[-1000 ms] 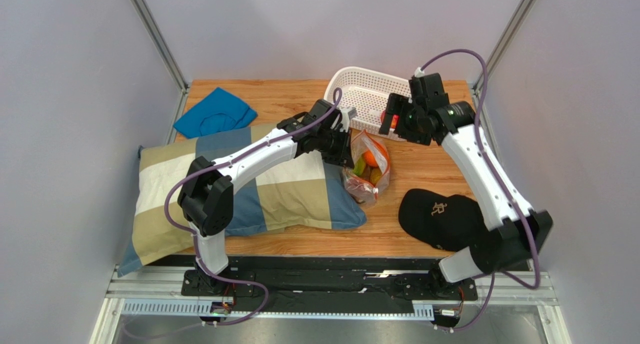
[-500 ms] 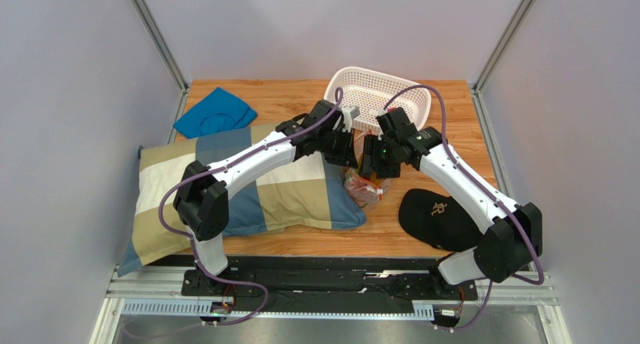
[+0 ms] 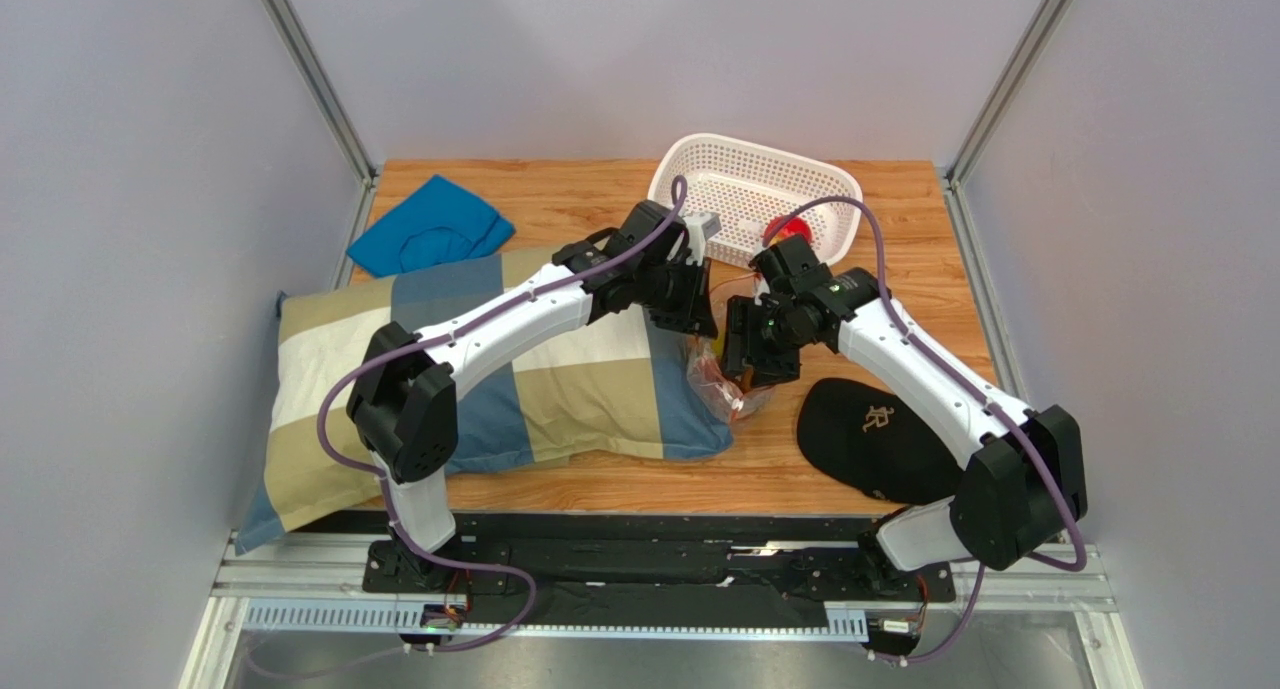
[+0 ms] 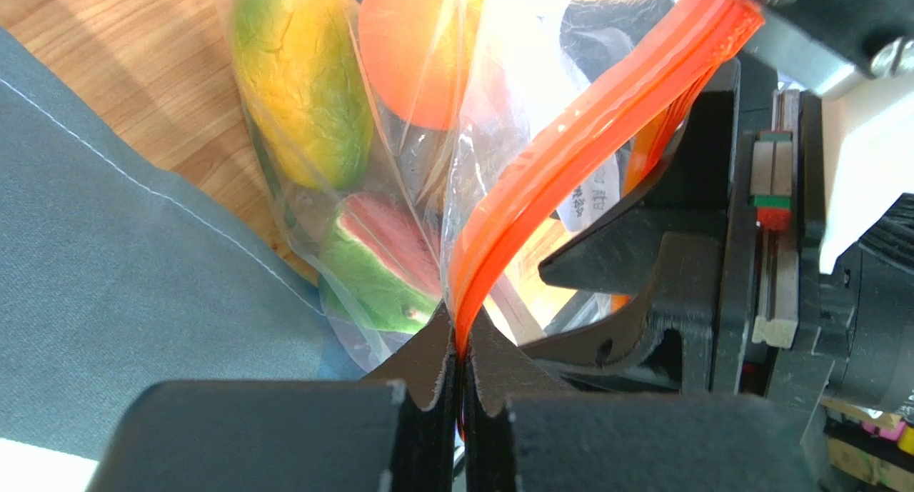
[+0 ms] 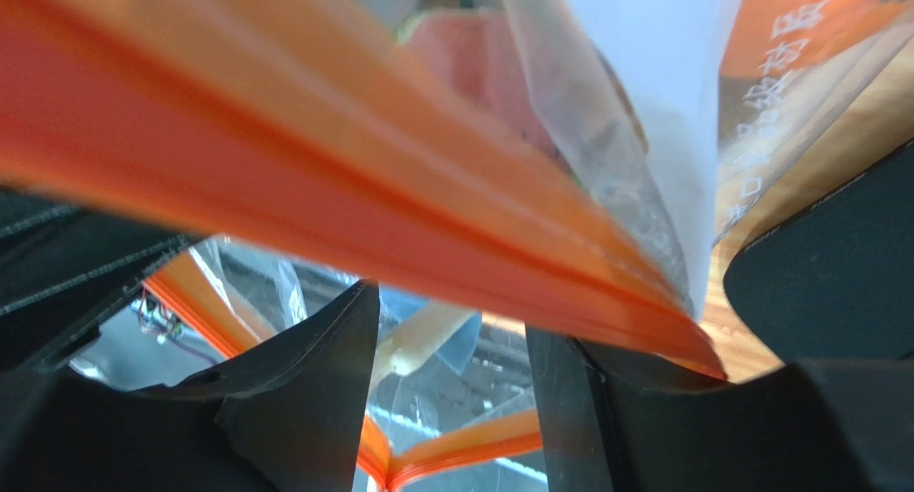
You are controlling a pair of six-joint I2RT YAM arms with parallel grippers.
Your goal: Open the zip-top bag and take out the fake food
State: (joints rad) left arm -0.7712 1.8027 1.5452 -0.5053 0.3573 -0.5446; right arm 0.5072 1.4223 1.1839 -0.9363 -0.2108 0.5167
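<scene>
Bag step, extraction in hand. The left gripper (image 4: 461,340) has its fingers pressed together on the orange zip strip (image 4: 579,139) of the zip-top bag (image 3: 718,386). In the overhead view the bag sits at centre frame, between the pillow (image 3: 496,374) and the cap (image 3: 879,434).

The right gripper (image 3: 747,347) is nosed into the bag's mouth. Its fingers (image 5: 311,396) stand apart with film and a pale piece in the gap — we cannot tell whether they bear on anything.

Of the fake food (image 4: 290,106), the left wrist view shows a yellow-green piece (image 4: 306,53) at upper left, an orange (image 4: 413,53) beside it and a watermelon slice (image 4: 376,262) below. A red piece (image 3: 786,233) lies in the white basket (image 3: 736,179), upper centre.

Judgement: use the left pinch as a firm anchor. Close the right on one piece only — not film — and draw out slowly along the mouth, so the strip does not slip free.
</scene>
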